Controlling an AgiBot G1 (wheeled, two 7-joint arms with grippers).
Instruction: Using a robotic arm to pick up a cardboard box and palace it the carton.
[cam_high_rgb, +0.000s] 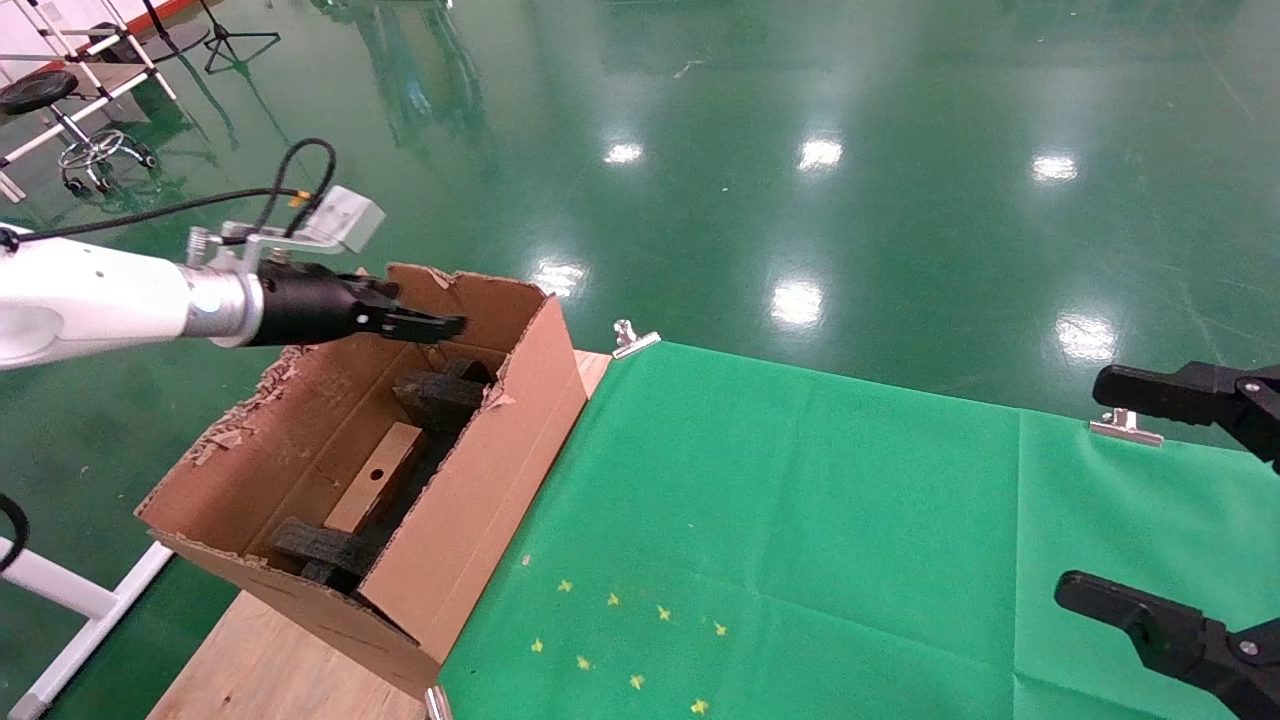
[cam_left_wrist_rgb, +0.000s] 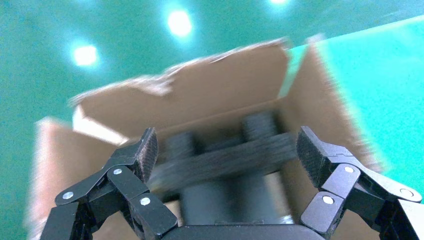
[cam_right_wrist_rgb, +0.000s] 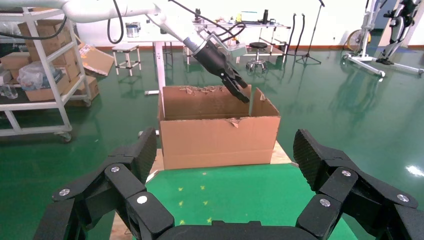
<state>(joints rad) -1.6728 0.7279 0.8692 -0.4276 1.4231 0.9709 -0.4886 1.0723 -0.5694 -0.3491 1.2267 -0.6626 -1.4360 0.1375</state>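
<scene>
Cardboard box (cam_high_rgb: 375, 489), small, oblong, brown, round punched hole, laid inside carton (cam_high_rgb: 480, 480) between black foam blocks (cam_high_rgb: 440, 398), below left tool (cam_high_rgb: 452, 324). Left tool held above carton's far end, spread wide, empty. Carton corrugated, ragged torn edges. Right tool (cam_right_wrist_rgb: 226, 162) spread wide over green-clothed bench (cam_high_rgb: 800, 520).

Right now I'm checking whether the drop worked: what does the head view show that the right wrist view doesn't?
The head view looks into the carton: the cardboard box lies inside among black foam blocks. The right wrist view shows the carton's closed outer wall, with shelves behind. Both show the left gripper, empty, over the carton's far end, and the right gripper open above the green cloth.
</scene>
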